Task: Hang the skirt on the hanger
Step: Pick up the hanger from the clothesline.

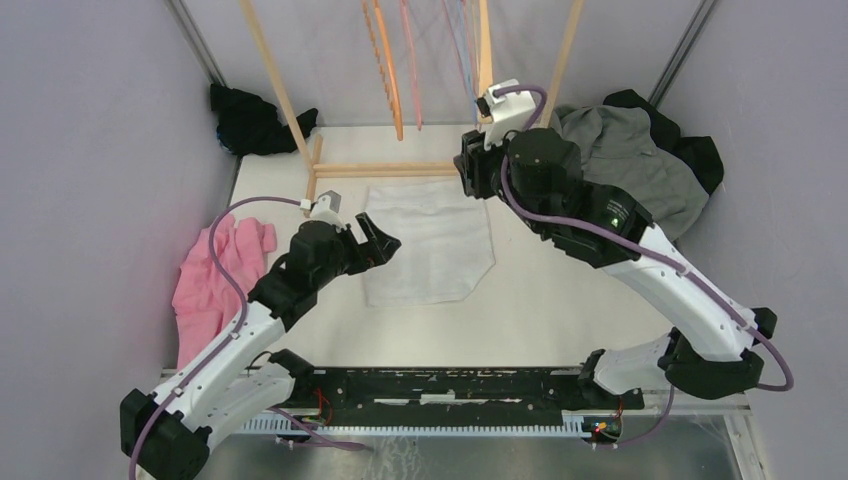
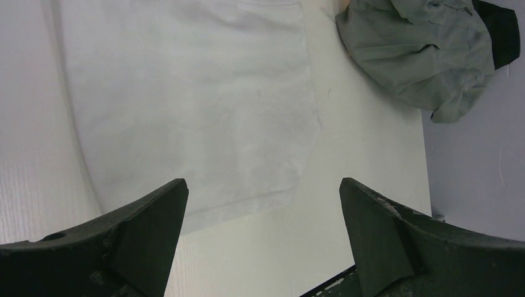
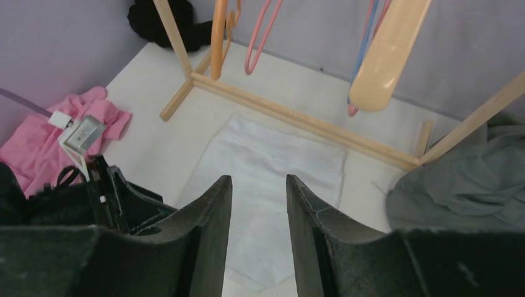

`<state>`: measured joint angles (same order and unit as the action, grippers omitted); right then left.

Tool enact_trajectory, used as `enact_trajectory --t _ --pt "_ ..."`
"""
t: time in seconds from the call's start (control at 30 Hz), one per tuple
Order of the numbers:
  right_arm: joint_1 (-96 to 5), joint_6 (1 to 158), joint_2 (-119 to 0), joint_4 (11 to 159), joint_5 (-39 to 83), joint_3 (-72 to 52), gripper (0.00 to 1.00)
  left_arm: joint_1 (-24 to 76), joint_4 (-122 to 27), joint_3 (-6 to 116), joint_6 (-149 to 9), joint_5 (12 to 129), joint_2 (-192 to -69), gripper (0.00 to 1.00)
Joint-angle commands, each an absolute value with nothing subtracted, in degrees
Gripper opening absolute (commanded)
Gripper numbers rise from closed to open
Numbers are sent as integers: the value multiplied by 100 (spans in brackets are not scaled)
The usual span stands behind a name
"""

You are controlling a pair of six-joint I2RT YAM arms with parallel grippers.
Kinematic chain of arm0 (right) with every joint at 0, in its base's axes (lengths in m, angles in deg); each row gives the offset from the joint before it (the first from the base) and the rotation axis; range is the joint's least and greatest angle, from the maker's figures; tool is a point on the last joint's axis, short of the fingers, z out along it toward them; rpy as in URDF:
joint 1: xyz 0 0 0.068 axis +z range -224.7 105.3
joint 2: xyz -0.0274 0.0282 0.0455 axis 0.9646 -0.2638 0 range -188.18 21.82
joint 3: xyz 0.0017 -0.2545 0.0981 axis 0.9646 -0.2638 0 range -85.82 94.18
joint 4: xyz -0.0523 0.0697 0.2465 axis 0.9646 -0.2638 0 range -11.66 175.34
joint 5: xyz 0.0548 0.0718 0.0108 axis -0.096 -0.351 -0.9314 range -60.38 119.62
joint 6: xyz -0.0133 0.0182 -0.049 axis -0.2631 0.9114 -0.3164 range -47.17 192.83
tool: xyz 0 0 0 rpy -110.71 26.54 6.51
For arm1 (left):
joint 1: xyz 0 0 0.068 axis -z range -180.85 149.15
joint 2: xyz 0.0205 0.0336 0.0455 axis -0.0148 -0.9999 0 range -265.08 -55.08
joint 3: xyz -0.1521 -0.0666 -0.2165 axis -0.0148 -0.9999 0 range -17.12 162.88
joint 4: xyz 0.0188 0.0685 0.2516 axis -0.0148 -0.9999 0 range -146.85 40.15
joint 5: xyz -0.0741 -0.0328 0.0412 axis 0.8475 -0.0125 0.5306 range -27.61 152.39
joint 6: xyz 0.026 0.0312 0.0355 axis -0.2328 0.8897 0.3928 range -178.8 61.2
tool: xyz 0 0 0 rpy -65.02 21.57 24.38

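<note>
The white worktop (image 1: 560, 300) is carrying a wooden garment rack (image 1: 385, 170) and, just before it, the flat white fabric skirt (image 1: 430, 240). The left gripper (image 2: 263, 185) is hovering over the skirt, jaws wide and empty. The right gripper (image 3: 257, 179) is holding its jaws narrow, gripping nothing.

High rear overview; both wrist views close, angled down at shared skirt (image 1: 428, 245).

Bright, soft, even light from above; shadows beneath the arms are faint. The white skirt (image 1: 430, 245) almost washes out against the pale counter (image 1: 570, 300). In the wrist views, the left gripper (image 2: 263, 185) and right gripper (image 3: 258, 180), at 6 o'clock, look dark and slightly soft; cloth beyond stays sharper.
</note>
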<state>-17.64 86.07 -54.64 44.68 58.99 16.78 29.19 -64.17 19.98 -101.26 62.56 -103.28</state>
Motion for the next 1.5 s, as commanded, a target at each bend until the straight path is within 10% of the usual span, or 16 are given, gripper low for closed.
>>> enact_trajectory --t 0.0,0.33,1.47 --pt "-2194 8290 -5857 4970 5668 2237 43 2940 -6321 2137 -10054 6128 -10359 99" --pt "-4310 8855 -6940 4438 3828 4251 45 2944 -6162 2101 -10046 6222 -10635 99" --pt "-4426 8476 -7614 4899 3301 4461 43 2939 -5912 2021 -10140 6379 -10879 99"
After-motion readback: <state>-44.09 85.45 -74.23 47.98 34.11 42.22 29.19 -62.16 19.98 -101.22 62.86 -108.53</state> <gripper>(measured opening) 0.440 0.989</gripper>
